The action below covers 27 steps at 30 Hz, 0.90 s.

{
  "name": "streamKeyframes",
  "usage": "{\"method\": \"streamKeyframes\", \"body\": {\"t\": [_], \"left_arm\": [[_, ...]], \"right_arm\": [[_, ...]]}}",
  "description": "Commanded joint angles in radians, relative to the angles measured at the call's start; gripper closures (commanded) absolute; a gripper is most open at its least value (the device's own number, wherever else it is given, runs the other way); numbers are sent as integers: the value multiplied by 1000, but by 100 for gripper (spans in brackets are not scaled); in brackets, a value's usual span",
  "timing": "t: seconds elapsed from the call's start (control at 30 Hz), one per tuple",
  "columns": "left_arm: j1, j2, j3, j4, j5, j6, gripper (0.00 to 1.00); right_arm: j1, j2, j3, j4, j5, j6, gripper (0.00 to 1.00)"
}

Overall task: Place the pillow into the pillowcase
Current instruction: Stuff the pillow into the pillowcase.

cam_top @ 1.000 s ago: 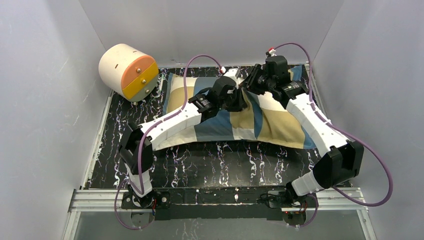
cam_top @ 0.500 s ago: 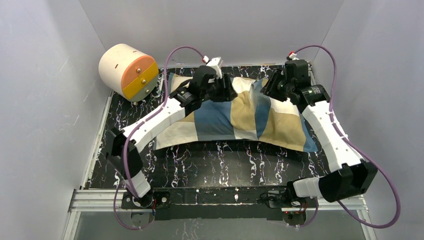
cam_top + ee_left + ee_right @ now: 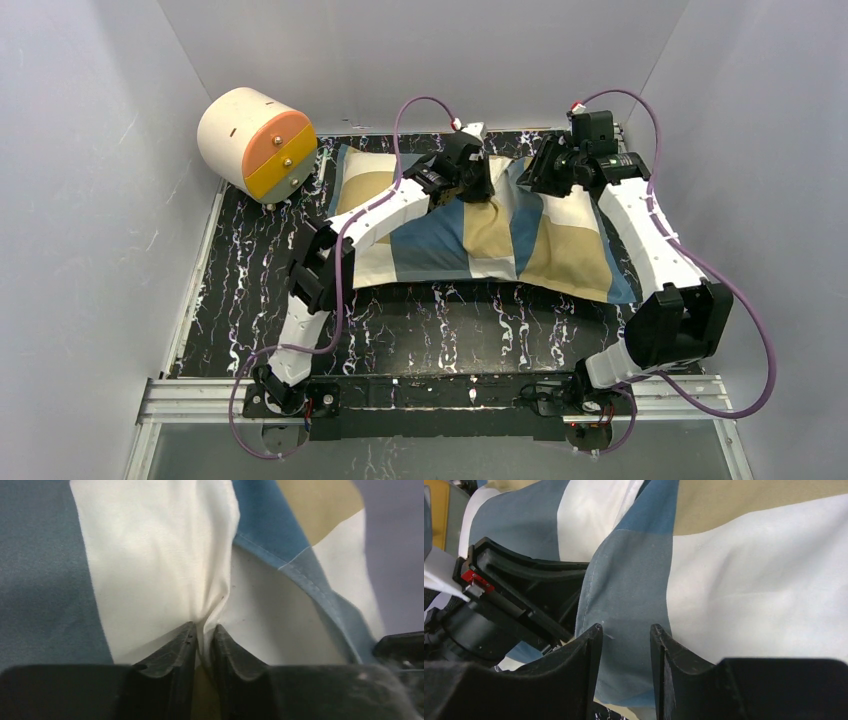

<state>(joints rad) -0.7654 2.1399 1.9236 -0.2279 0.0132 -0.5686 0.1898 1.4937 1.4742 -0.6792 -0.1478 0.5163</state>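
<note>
The left hand (image 3: pixel 204 635), stretched forward, pinches a cream fold of the pillowcase (image 3: pixel 150 555); the right hand (image 3: pixel 624 635) angles down beside it, spread.

Both arms reach far out, wrists close together near 12 o'clock.
The left arm (image 3: pixel 380 215) slants from its base toward 1 o'clock. The left gripper (image 3: pixel 202 630) pinches a pillowcase (image 3: pixel 150 555) fold. The right arm (image 3: pixel 650 240) elbows out at 3 o'clock, forearm toward 11 o'clock. The right gripper (image 3: pixel 624 627) has its jaws apart.
</note>
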Motion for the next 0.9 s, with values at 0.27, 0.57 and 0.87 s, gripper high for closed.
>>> {"method": "streamKeyframes", "body": {"t": [0.27,0.57,0.87], "left_arm": [[-9,-140,84,284,157,-289,100],[-24,-125,-77,517,239,-494,100],[-7,-138,8,119,161,-217,67]], "right_arm": [[0,11,-220,293,-317,68,72],[13,-8,-398,672,-442,269,83],[-18,-91,-292,347,-234,203,61]]}}
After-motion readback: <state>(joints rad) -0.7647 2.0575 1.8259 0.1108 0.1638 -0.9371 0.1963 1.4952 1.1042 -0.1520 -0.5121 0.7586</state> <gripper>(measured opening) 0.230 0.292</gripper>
